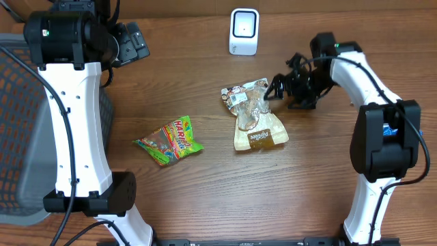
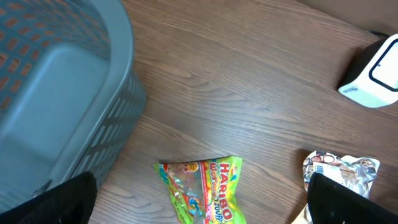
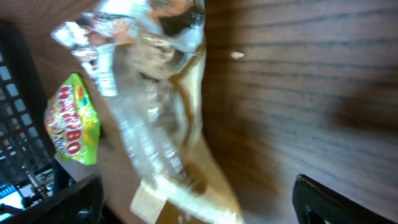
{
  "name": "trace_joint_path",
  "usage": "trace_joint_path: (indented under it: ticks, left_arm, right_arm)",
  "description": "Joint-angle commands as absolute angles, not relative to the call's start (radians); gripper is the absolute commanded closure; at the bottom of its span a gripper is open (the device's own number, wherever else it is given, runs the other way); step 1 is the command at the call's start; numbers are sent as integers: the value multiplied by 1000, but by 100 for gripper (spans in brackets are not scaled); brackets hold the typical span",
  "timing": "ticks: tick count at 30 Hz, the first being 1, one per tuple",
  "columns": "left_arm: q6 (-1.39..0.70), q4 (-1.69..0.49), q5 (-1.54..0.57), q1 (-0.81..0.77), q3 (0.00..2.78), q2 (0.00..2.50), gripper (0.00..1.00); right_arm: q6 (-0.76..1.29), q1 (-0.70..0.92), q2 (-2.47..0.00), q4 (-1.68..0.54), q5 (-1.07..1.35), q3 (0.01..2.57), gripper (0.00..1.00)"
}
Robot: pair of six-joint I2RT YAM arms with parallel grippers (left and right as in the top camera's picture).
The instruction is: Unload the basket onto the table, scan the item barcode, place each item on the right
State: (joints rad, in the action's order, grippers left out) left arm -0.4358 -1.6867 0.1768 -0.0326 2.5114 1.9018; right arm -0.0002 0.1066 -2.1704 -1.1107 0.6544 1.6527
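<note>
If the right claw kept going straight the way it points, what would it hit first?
Most likely the clear-and-brown snack bag. The right gripper points at the bag's upper end with its jaws open, and the wrist view shows the bag straight ahead. Depth is hard to judge.

"HARIBO" on green candy bag [image 2: 202, 190], clear pouch [image 1: 254, 113] label illegible

Standing near the table's [image 1: 307, 178] far edge: scanner [image 1: 244, 31]. Lying mid-table before it: snack pouch [image 1: 254, 117], candy packet [image 1: 169, 140] lying left of that. Sitting at the left edge: basket [image 1: 13, 137].
</note>
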Motion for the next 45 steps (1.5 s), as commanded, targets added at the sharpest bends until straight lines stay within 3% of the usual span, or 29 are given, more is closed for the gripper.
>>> trace_joint_path:
  ticks: [1,11,18,25,27,30,39,45]
  left_arm:
    - [-442,-1687,190,-33,2523,1890,0]
    - [-442,-1687,190,-33,2523,1890,0]
    - [-442,-1687,190,-33,2523,1890,0]
    - [-442,-1687,190,-33,2523,1890,0]
    - [-442,-1687,190,-33,2523,1890,0]
    - [-442,-1687,191,-33,2523,1890,0]
    - [-442,-1687,190,-32,2523,1890,0]
    - [-442,-1687,191,-33,2523,1890,0]
  right_arm:
    - [3,112,-2153,-1035,718,1576,8]
    - [248,137,-2154,-680,765,1380,12]
    - [337,207,-2155,-599,709,1374,16]
    - [368,246,-2156,-595,657,1374,55]
    - [367,245,-2156,-588,680,1374,73]
    - [340,245,-2156,-579,728,1374,84]
    - [162,218,-2118,-569,961,1383,85]
    - [95,215,-1931,-587,997,1383,86]
